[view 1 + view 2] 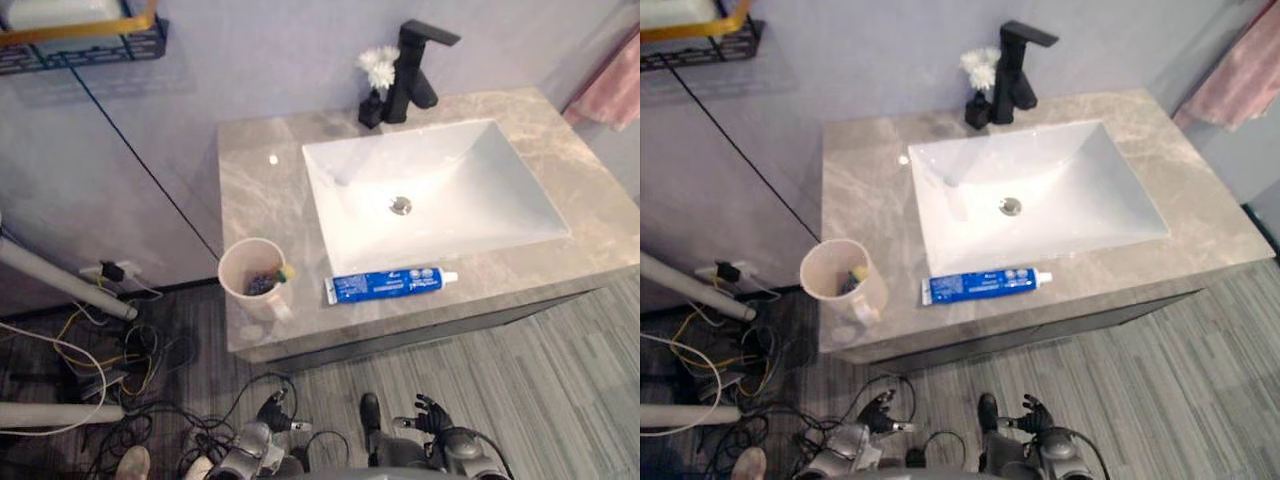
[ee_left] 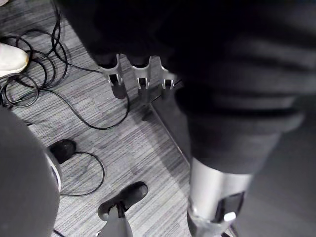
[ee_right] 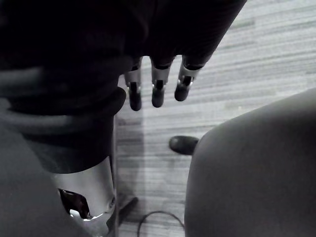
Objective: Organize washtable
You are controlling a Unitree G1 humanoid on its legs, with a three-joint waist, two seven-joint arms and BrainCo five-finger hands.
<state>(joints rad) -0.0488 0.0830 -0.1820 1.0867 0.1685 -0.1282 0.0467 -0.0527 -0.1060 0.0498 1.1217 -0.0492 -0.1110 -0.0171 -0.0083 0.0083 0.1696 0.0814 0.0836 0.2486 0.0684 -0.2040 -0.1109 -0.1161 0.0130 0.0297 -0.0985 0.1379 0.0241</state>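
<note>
A grey marble washtable (image 1: 250, 200) holds a white sink (image 1: 440, 190) with a black faucet (image 1: 415, 70) behind it. Beside the faucet a white flower (image 1: 379, 66) stands in a small black vase. At the front left corner is a pale pink cup (image 1: 252, 277) with a toothbrush in it. A blue toothpaste tube (image 1: 388, 284) lies flat along the front edge, cap to the right. My left hand (image 1: 268, 415) and right hand (image 1: 430, 412) hang low over the floor in front of the washtable. Both are open and empty, as their fingers (image 2: 140, 81) (image 3: 157, 91) show.
A black wire shelf (image 1: 80, 45) hangs on the wall at the upper left. A pink towel (image 1: 612, 85) hangs at the upper right. Tangled cables (image 1: 110, 370) and a wall socket lie left of the washtable. A person's light shoe (image 1: 130, 463) is at the lower left.
</note>
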